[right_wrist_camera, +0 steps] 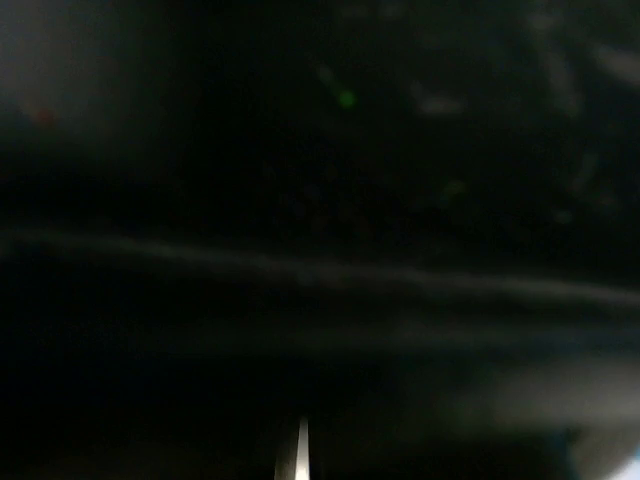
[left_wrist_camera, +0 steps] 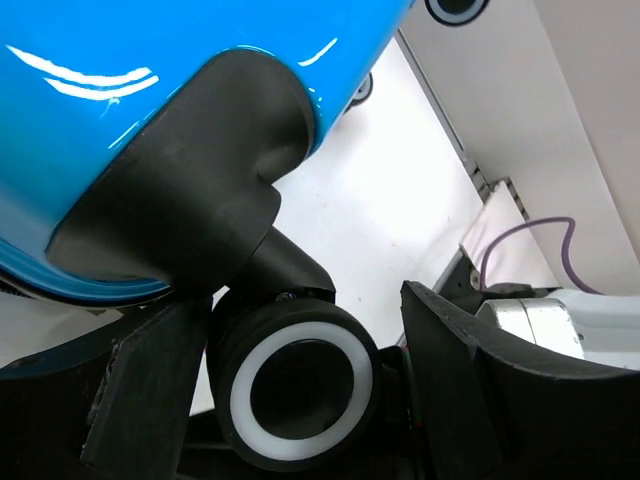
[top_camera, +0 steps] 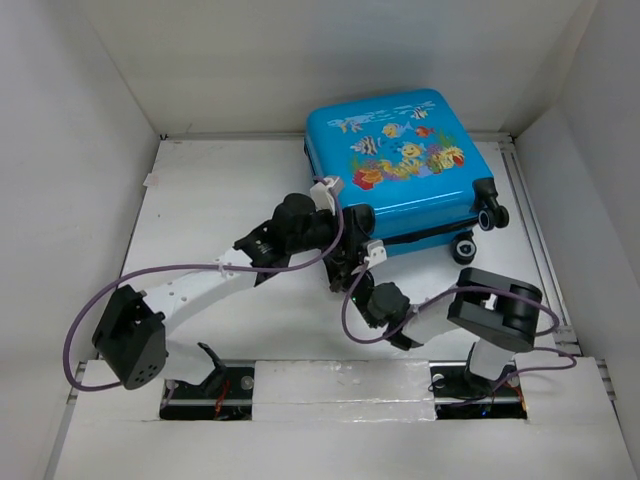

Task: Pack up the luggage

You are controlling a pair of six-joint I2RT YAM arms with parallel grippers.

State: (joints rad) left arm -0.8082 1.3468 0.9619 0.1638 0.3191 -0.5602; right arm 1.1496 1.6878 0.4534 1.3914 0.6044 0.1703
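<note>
Working on the luggage (top_camera: 400,150), lying printed face up toward the far right of the counter (top_camera: 230,190), seemingly closed along the dark seam. Straddling its near-left caster wheel (left_wrist_camera: 300,330) with the left tool (left_wrist_camera: 310,390), fingers spread, not pinching. Crowding the right tool (top_camera: 352,268) against the same corner, with no telling open from closed in a black wrist view. Probably finishing the closing; next, needing a steady hold beside the seam.

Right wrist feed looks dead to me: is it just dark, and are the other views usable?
Right wrist view: nearly black and blurred, nothing identifiable. Left wrist view: sharp, glare streaks on the blue luggage above its caster wheel. Top external view: evenly lit, clear.
</note>
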